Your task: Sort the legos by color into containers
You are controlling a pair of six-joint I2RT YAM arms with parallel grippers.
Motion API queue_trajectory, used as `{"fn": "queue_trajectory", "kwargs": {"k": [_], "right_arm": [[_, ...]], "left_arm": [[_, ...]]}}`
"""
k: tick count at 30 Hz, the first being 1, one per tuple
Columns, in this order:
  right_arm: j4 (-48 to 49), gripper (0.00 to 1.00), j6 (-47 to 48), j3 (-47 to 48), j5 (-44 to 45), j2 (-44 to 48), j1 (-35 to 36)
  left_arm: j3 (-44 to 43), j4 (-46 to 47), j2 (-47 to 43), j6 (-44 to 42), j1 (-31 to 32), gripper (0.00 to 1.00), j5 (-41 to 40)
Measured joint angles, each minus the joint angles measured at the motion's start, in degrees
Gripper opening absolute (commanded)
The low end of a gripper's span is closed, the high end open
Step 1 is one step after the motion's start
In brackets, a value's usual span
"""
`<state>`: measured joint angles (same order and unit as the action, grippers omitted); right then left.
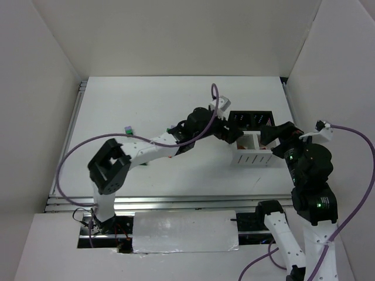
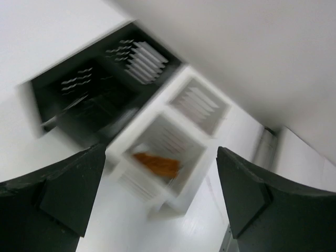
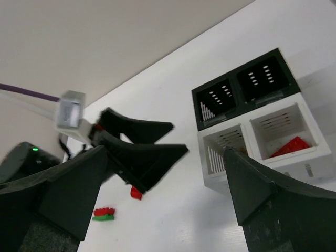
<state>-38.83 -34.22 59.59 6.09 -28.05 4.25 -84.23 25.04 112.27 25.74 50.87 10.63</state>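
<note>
legos lie partly sorted. nearest, on the counter [image 1: 176,105], a red-on-green pair [image 3: 103,213] and a loose red brick [image 3: 136,193] sit close to the left arm, while a lavender-on-green piece [image 1: 127,130] lies well apart to the left. the left pincer [image 3: 179,137] hangs spread wide with nothing between its fingers, just beside the white bin [image 1: 255,158]. the right pincer [image 3: 165,155] is also wide and holds nothing, on the bin's right side. inside the white bin, an orange brick [image 2: 157,164] lies in the left cell and a second red brick [image 3: 294,146] in the right cell. the black bin [image 1: 252,120] stands behind it, touching.
</note>
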Motion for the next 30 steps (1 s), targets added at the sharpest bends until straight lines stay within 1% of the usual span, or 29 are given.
{"fn": "queue_trajectory", "kwargs": {"k": [3,5,7,9,10,11,13,15,17,19,22,26,28,30], "right_arm": [[0.7,0.99,1.1,0.1,-4.6,-2.7,0.8],[1.3,1.00,1.1,0.2,-5.7,-6.8,3.3],[2.4,1.00,0.8,0.2,-2.2,-12.8,11.3],[2.7,1.00,-0.3,0.4,3.0,-19.7,20.5],[2.6,1.00,-1.1,0.9,5.7,-23.8,25.0],[2.6,1.00,-2.3,2.1,8.3,-28.3,29.3],[3.3,1.00,-4.6,4.6,12.9,-37.7,35.9],[4.0,1.00,-7.8,7.3,17.8,-47.6,40.8],[3.6,1.00,-12.0,11.5,22.6,-58.0,44.8],[3.2,1.00,-15.7,16.6,25.8,-67.5,47.3],[2.3,1.00,-20.2,25.7,28.3,-80.1,49.5],[1.3,1.00,-23.5,34.8,29.4,-91.2,50.7],[0.0,0.99,-24.8,37.8,29.9,-94.6,50.9],[-0.4,0.97,-25.6,38.5,30.1,-96.1,50.9]], "left_arm": [[3.0,-10.2,-10.1,1.9,-0.6,1.00,-13.8],[1.4,-21.6,-17.6,6.7,-3.1,1.00,-24.3],[-0.1,-31.0,-23.8,11.2,-7.6,1.00,-32.4],[0.0,-41.0,-30.1,15.9,-14.3,1.00,-40.1],[1.6,-46.1,-34.2,18.0,-18.5,0.99,-43.8],[3.1,-50.2,-37.4,19.1,-21.4,1.00,-46.7],[7.9,-58.2,-45.2,20.1,-25.6,0.99,-51.5],[12.5,-64.4,-52.5,19.2,-26.3,1.00,-53.3],[15.5,-68.1,-58.6,17.4,-26.2,1.00,-52.5],[17.3,-70.6,-62.4,14.6,-26.2,0.99,-51.1],[21.9,-71.2,-68.3,11.6,-26.2,1.00,-49.9],[29.0,-72.6,-71.0,10.3,-26.2,1.00,-48.9],[30.9,-73.3,-71.6,10.1,-26.1,0.99,-48.1],[31.5,-73.0,-72.0,9.7,-26.1,1.00,-47.8]]}}
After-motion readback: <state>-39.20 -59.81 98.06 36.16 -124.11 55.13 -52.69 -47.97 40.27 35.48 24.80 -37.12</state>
